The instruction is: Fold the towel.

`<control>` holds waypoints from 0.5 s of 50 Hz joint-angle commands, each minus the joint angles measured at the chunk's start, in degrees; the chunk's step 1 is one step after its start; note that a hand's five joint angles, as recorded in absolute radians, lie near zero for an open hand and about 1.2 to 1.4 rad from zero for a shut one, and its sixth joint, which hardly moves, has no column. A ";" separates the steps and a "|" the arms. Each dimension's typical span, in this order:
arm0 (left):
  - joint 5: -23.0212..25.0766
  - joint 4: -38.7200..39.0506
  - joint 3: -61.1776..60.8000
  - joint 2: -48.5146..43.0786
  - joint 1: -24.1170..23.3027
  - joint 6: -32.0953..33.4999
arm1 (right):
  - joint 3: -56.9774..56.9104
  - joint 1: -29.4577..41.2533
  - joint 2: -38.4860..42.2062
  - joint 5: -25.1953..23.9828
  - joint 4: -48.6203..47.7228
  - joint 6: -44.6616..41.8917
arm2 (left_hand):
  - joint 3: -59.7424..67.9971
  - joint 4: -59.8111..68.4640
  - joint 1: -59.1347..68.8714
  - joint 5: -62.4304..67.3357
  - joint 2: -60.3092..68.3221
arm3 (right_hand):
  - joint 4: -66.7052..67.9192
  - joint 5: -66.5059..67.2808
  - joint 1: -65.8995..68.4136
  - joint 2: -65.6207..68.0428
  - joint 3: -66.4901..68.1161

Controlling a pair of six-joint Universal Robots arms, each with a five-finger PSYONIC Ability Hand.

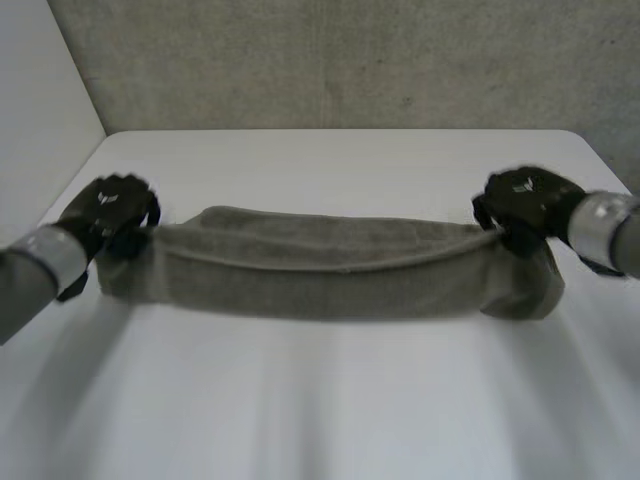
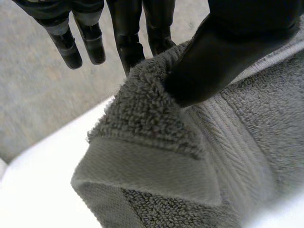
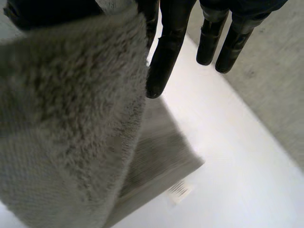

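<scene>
Stretched towel [image 1: 330, 270] over white table [image 1: 330, 410], grey wall [image 1: 350, 60] at 12 o'clock.
Pinched at 9 o'clock by left hand [image 1: 110, 210], at 3 by right hand [image 1: 525, 205].

It looks like a bare robotics lab: a plain white bench [image 1: 340, 170] stands before a rough grey concrete wall [image 1: 330, 60], a blank white panel [image 1: 40, 90] alongside, grey robot arms [image 1: 30, 275] over it.

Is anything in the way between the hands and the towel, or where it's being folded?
Nothing visible is. The left hand and right hand each pinch an end of the towel, with nothing else on the white table beneath.
</scene>
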 commanded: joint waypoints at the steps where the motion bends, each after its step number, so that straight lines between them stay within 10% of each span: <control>1: -12.01 -2.98 31.26 -9.22 -5.44 -3.28 | -18.89 4.33 5.49 7.02 -9.66 3.50 | -3.31 -3.76 5.12 3.74 4.70 | -4.35 3.05 3.42 4.09 -3.02; 11: -13.09 -4.13 53.21 -5.19 -5.89 -17.08 | -22.85 4.24 -4.97 8.87 -31.99 18.44 | -3.31 -3.76 5.12 3.74 4.70 | -4.35 3.05 3.42 4.09 -3.02; 25: -7.12 4.64 30.40 -3.60 -3.52 -17.62 | -2.75 3.80 -7.08 6.23 -31.37 18.27 | -3.31 -3.76 5.12 3.74 4.70 | -4.35 3.05 3.42 4.09 -3.02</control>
